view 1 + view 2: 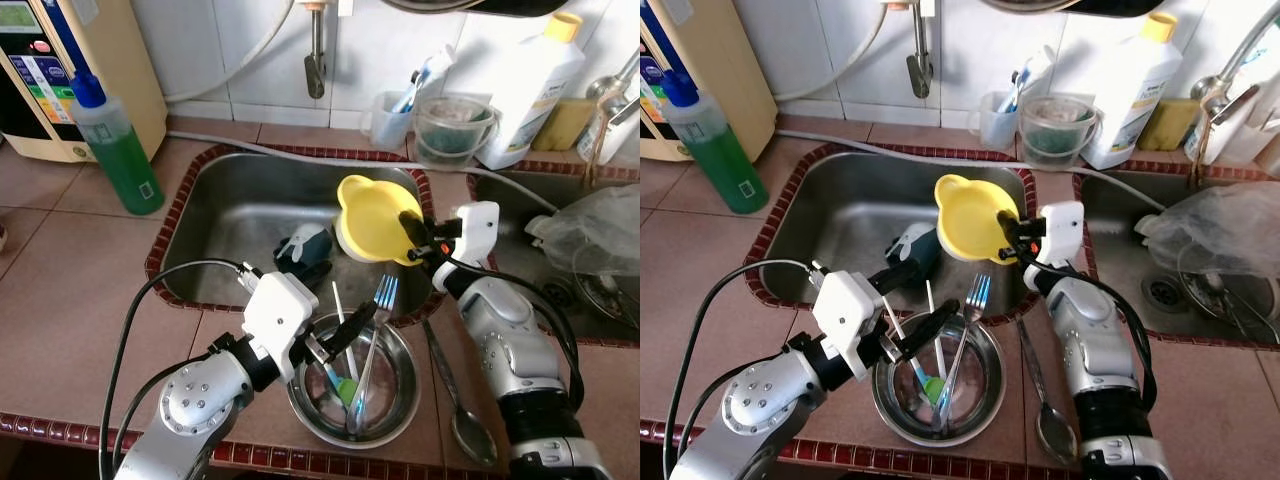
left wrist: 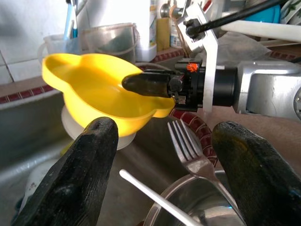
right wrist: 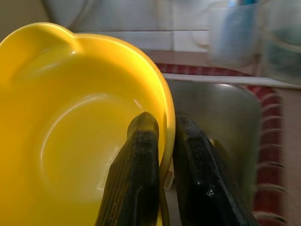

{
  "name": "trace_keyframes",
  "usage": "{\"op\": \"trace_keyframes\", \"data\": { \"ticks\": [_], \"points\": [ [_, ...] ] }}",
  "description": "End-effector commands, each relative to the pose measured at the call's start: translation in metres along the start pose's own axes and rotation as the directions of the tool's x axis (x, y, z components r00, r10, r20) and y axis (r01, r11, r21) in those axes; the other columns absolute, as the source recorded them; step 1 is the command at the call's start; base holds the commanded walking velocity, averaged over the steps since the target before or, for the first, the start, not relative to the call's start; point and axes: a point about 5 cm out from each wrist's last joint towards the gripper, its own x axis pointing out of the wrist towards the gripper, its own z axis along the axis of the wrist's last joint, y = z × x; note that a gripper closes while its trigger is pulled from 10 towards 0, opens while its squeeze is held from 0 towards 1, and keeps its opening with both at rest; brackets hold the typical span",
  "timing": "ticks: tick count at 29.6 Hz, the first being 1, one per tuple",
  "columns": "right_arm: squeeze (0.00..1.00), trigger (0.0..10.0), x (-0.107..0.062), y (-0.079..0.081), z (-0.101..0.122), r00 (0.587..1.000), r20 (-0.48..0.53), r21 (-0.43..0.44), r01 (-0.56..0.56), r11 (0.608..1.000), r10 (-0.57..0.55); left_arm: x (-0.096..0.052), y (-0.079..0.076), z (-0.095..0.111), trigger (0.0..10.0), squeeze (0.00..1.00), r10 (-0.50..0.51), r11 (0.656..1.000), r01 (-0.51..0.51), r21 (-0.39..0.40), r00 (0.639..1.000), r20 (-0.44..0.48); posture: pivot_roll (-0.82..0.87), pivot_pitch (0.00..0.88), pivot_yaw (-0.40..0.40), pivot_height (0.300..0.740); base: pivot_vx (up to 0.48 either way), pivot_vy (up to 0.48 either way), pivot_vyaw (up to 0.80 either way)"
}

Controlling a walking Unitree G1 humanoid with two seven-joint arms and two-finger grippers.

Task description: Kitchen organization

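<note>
Right gripper (image 1: 412, 232) jaws clenched on yellow bowl's (image 1: 372, 216) rim, held over sink (image 1: 225, 215). Left gripper (image 1: 340, 335) jaws released, poised above metal bowl (image 1: 392, 400) holding fork (image 1: 378, 310) on bench (image 1: 70, 260).

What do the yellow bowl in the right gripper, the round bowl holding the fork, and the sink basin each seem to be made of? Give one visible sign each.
Yellow bowl: probably plastic; opaque, uniform colour, soft sheen, thin moulded rim pinched by the right gripper.
Round bowl: likely stainless steel; bright mirror-like reflections.
Sink basin: likely stainless steel too; duller, brushed grey.
</note>
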Motion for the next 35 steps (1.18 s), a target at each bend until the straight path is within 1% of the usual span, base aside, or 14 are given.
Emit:
{"op": "trace_keyframes", "data": {
  "ticks": [1,4,14,19,22,29,30,31,32,35],
  "points": [
    [0.00,10.0,0.002,0.002,0.001,0.999,-0.014,0.005,-0.038,0.999,0.038,-0.002,-0.003,0.003,10.0,0.00,-0.002,1.000,0.002,-0.003,1.000,0.006,-0.05,0.208,-0.003,0.740,0.000,0.000,0.00],
    [0.00,10.0,0.004,0.003,0.003,0.997,-0.016,-0.003,-0.071,0.997,0.071,-0.003,-0.003,0.004,10.0,0.00,0.001,1.000,-0.001,-0.003,1.000,0.006,-0.04,0.209,-0.006,0.740,0.000,0.000,0.00],
    [0.00,10.0,0.007,-0.001,0.001,0.997,-0.028,0.004,-0.078,0.997,0.078,-0.005,-0.005,0.007,10.0,0.00,0.002,1.000,-0.002,-0.005,1.000,0.004,-0.04,0.199,-0.009,0.740,0.000,0.000,0.00],
    [0.00,10.0,0.008,-0.006,0.000,0.997,-0.036,0.015,-0.070,0.997,0.070,-0.008,-0.004,0.006,10.0,0.00,0.003,1.000,-0.003,-0.004,1.000,-0.007,-0.03,0.195,-0.012,0.740,0.000,0.000,0.00],
    [0.00,10.0,0.007,-0.008,-0.001,0.997,-0.037,0.012,-0.060,0.998,0.061,-0.012,-0.001,0.001,10.0,0.00,0.014,1.000,-0.014,0.002,1.000,-0.028,-0.03,0.190,-0.013,0.740,0.000,0.000,0.00],
    [0.00,10.0,0.005,-0.011,-0.003,0.998,-0.040,0.026,-0.051,0.998,0.052,-0.013,-0.002,0.001,10.0,0.00,0.012,1.000,-0.012,0.000,0.999,-0.031,-0.04,0.186,-0.011,0.740,0.000,0.000,0.00],
    [0.30,10.0,0.005,-0.011,-0.003,0.998,-0.039,0.028,-0.051,0.998,0.052,-0.012,-0.001,0.001,10.0,0.00,0.012,1.000,-0.012,-0.001,0.999,-0.030,-0.04,0.187,-0.011,0.740,0.000,0.000,0.00],
    [0.87,10.0,0.006,-0.011,-0.002,0.998,-0.038,0.032,-0.051,0.998,0.052,-0.012,-0.001,0.001,10.0,0.00,0.011,1.000,-0.011,-0.002,0.999,-0.030,-0.04,0.187,-0.011,0.740,0.000,0.000,0.00],
    [1.00,10.0,0.006,-0.012,-0.002,0.998,-0.035,0.038,-0.048,0.998,0.049,-0.012,-0.001,0.002,10.0,0.00,0.010,1.000,-0.010,-0.002,1.000,-0.029,-0.03,0.187,-0.011,0.740,0.000,0.000,0.00],
    [1.00,10.0,0.006,-0.013,-0.002,0.998,-0.033,0.037,-0.047,0.998,0.049,-0.012,-0.001,0.002,10.0,0.00,0.009,1.000,-0.009,-0.002,1.000,-0.029,-0.03,0.188,-0.010,0.740,0.000,0.000,0.00]
  ]
}}
